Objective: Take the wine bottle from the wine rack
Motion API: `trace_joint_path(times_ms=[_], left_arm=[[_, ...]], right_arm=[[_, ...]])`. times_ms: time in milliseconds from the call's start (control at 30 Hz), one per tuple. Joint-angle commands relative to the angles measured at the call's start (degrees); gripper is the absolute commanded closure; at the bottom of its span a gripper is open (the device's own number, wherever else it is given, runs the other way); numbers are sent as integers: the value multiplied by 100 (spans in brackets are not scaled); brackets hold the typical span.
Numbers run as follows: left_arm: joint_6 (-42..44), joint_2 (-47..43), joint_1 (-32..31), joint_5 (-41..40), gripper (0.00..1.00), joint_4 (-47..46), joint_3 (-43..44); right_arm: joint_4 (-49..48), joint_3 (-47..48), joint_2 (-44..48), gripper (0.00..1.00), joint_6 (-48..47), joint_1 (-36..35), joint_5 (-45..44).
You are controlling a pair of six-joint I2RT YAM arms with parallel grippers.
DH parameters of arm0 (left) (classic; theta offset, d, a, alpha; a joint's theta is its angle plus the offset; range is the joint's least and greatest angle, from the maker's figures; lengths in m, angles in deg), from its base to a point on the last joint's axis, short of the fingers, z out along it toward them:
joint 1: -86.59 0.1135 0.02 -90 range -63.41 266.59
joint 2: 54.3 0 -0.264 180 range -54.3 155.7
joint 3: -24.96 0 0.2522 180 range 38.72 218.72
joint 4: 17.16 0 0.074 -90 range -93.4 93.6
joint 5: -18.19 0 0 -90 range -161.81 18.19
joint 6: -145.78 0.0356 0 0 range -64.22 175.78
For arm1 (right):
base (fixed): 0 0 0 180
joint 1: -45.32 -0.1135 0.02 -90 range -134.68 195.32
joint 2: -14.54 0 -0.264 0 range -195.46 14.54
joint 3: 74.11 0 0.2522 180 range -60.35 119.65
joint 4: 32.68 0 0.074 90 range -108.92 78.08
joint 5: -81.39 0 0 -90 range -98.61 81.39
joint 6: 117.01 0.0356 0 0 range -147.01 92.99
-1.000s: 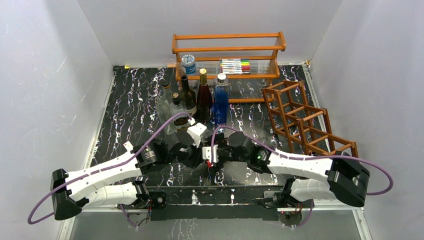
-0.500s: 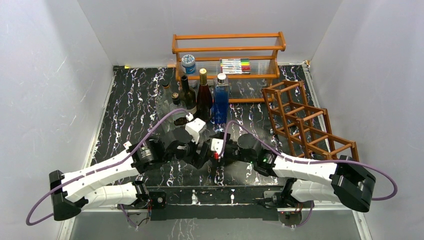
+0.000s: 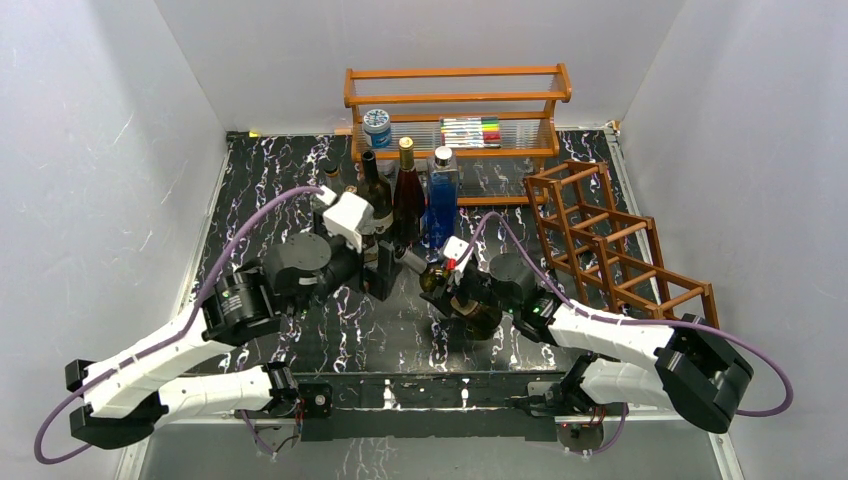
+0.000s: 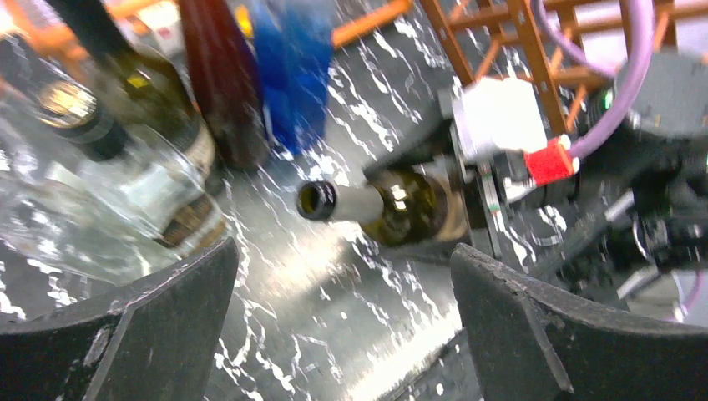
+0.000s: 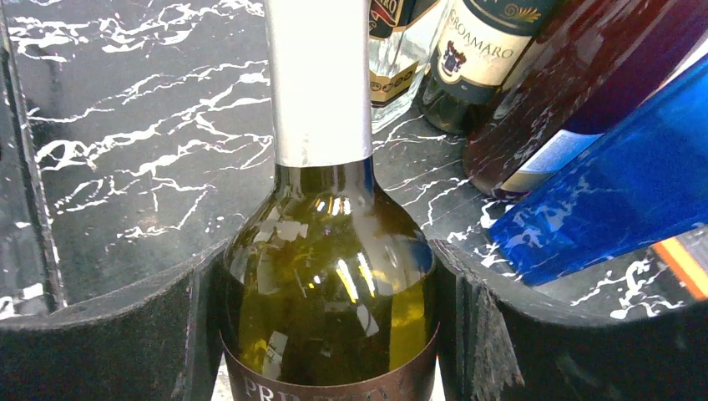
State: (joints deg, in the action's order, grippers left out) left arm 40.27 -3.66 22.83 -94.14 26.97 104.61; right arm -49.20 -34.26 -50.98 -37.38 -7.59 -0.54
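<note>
Black white-veined marble table (image 3: pixel 260 190), near its middle: green glass wine bottle (image 5: pixel 330 284) off the reddish-brown wooden lattice wine rack (image 3: pixel 600 240), clamped at its shoulder by the right gripper (image 3: pixel 452 290).
Empty, the left gripper (image 4: pixel 344 276) gapes wide. Likely heavy, slick, breakable glass; grip the broad body. Other upright glass bottles (image 3: pixel 395 195) crowd behind; open room toward the near edge.

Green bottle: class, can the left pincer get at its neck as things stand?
Probably yes: the left pincer stands open facing the bottle mouth, with nothing between them; the right pincer grips only its body.
</note>
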Motion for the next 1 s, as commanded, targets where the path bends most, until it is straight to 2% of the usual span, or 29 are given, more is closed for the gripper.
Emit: trace_joint_path(times_ms=[0,100,200,300,400,433,500,600,800,867,967], left_arm=[[457,113,-1,-1148,2,-110,611],[774,318,30,-1410,2,-332,988],[916,534,109,-1253,2,-404,1270],[328,752,249,-957,2,-119,1331],[-636,739,531,-33,2,-400,581],[-904,721,653,489,4,-641,293],[-1338,719,842,973,7,-1076,-189],[-1790,773,1098,1311,12,-1549,-576],[-2203,1136,1417,1926,13,-2511,-869],[-2253,1341,1449,2025,19,-2619,-821],[-2233,1548,1468,2131,36,-2776,-793]], right_arm=[[-671,40,50,100,813,10,-53],[-836,114,53,100,1032,17,-136],[-878,240,83,100,1081,23,-114],[-931,265,204,100,1096,18,-264],[-997,258,267,100,1113,17,-387],[-1060,245,267,100,1167,17,-399],[-1176,231,231,100,1293,17,-424],[-1230,235,222,100,1385,17,-359],[-1096,189,298,100,1348,24,-268],[-1049,180,369,100,1342,23,-240],[-951,194,452,100,1343,18,-243]])
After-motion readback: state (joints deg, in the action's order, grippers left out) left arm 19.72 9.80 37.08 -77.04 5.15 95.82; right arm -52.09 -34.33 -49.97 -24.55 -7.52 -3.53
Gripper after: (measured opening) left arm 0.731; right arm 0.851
